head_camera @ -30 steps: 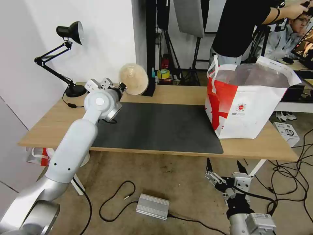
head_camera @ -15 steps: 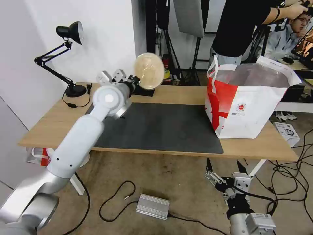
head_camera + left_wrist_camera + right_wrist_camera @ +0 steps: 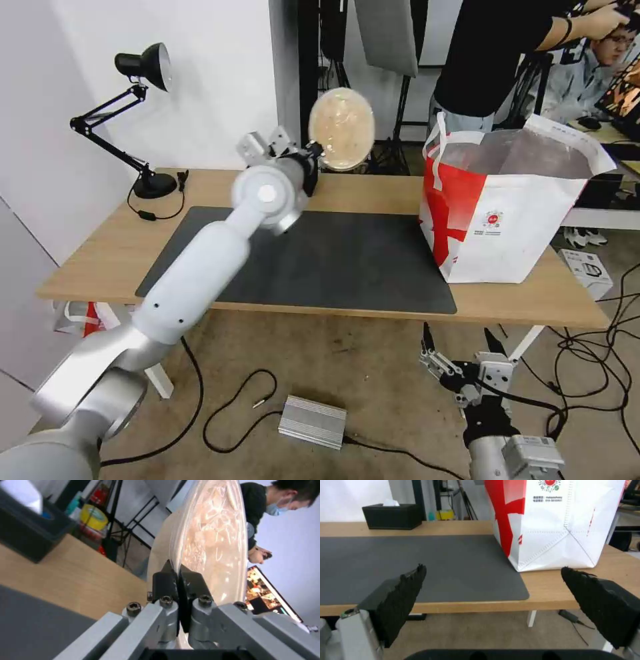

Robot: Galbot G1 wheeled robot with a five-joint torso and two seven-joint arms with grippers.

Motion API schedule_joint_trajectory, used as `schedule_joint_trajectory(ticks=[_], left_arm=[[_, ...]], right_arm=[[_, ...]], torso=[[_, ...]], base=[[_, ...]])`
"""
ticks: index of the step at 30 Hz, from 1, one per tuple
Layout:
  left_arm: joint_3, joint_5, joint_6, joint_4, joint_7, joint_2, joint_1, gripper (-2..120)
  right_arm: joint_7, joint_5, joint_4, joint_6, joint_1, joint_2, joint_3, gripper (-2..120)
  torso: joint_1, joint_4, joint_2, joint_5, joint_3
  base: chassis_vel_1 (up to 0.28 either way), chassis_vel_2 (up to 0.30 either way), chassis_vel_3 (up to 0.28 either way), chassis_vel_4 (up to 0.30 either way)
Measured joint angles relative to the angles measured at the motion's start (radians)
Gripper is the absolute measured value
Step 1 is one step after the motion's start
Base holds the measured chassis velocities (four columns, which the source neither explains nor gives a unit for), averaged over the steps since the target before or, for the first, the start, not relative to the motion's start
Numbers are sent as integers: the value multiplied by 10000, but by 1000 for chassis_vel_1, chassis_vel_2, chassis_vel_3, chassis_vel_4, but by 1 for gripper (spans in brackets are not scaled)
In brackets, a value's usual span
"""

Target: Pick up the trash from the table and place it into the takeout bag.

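Your left gripper (image 3: 312, 155) had the beige paper-pulp bowl (image 3: 341, 129) pinched by its rim, fingers (image 3: 165, 585) pressed tight, and over that last second you swung it up and across from the lamp end toward the takeout bag (image 3: 507, 207). The bowl was tipped on edge, high above the table (image 3: 373, 193), not yet over the bag's open mouth. That looked like the carry roughly halfway done. Your right gripper (image 3: 460, 347) hung spread in front of the table's front edge.
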Motion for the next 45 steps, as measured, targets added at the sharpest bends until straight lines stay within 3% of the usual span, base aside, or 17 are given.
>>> schedule_joint_trajectory(ticks=[10,28,45], left_arm=[[793,224,-193,1029,304,-675,-785,0],[1429,384,-396,2503,1417,-1579,-1691,0],[1764,447,-438,3904,1984,-2611,-2602,0]], right_arm=[[0,0,0,0,0,0,0,100],[0,0,0,0,0,0,0,100],[0,0,0,0,0,0,0,100]], torso=[[0,0,0,0,0],[0,0,1,0,0],[0,1,0,-1,-1]], base=[[0,0,0,0],[0,0,0,0],[0,0,0,0]])
